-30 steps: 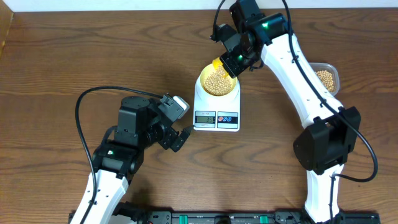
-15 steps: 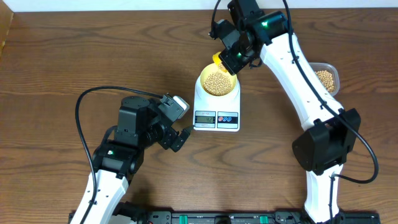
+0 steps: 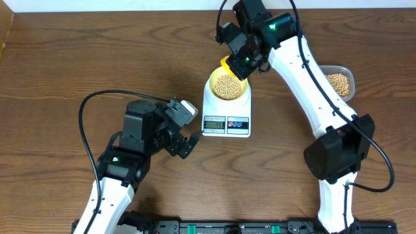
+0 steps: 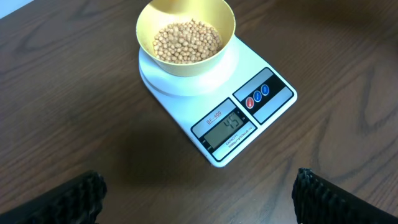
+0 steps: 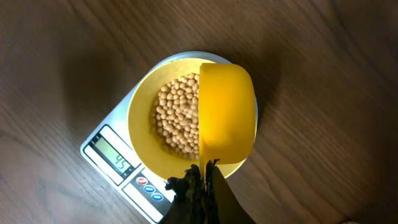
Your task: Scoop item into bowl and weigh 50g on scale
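The pale-yellow bowl [image 3: 227, 86] sits on the white scale [image 3: 227, 123] and holds many tan beans [image 4: 186, 42]. The scale's display [image 4: 224, 124] reads 45. My right gripper [image 5: 202, 180] is shut on the handle of a yellow scoop [image 5: 227, 109], held tipped on its side over the bowl's far rim; it also shows in the overhead view [image 3: 231, 66]. The bowl, beans and scale show in the right wrist view [image 5: 144, 118]. My left gripper [image 4: 199, 199] is open and empty above the wood, to the left of the scale.
A clear plastic tub [image 3: 340, 82] with more beans stands at the right edge, behind the right arm. The table's wood [image 3: 65, 65] spreads around. A black cable [image 3: 88, 107] loops by the left arm.
My right gripper and the scoop have shifted slightly back over the bowl's rim. The left arm has not moved.
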Controlling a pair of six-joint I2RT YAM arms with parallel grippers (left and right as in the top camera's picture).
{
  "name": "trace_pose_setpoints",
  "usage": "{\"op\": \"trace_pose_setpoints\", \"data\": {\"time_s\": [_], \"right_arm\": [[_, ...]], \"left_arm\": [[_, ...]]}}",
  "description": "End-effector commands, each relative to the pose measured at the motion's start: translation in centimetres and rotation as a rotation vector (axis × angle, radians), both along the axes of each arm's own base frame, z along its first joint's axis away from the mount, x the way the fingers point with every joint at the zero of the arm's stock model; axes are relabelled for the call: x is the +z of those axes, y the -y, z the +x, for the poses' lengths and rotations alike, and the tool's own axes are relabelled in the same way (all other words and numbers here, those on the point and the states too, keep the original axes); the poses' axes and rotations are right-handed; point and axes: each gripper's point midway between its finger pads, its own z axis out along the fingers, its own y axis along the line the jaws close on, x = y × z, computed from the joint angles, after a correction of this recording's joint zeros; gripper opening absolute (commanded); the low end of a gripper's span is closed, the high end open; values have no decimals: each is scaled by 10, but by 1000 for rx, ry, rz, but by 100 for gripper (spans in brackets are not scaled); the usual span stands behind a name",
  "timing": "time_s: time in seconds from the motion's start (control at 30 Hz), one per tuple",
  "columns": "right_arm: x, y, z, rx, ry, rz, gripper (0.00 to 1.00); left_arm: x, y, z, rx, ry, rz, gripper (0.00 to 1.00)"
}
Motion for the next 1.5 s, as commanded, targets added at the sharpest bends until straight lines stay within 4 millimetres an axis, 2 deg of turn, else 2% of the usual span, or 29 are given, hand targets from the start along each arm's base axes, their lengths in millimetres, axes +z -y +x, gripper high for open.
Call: {"op": "trace_pose_setpoints", "data": {"time_s": [0.0,0.17,0.3,0.4,0.53,0.6,0.7,0.87,1.1,1.27,1.47], "right_arm": [[33,-2,2,17,85,26,1],[38,1,3,-18,86,41,1],[44,16,8,-104,76,63,1],[58,31,12,-163,81,101,1],[79,62,16,-257,97,145,1],[88,86,18,-323,102,152,1],[92,126,16,-425,78,145,1],[77,190,1,-578,-36,100,1],[60,250,-14,-725,-143,71,1],[44,269,-27,-757,-211,52,1],[20,271,-34,-729,-269,29,1]], "left_arm": [[7,1,1,-7,16,-11,98],[7,1,1,-6,16,-11,98],[7,1,1,-6,16,-11,98],[7,1,1,-6,16,-11,97],[7,1,1,-6,16,-11,98],[7,1,1,-6,16,-11,97],[7,1,1,-6,16,-11,97],[7,1,1,-6,16,-11,98],[7,1,1,-6,16,-11,98],[7,1,1,-6,15,-11,98],[7,1,1,-6,16,-11,98]]}}
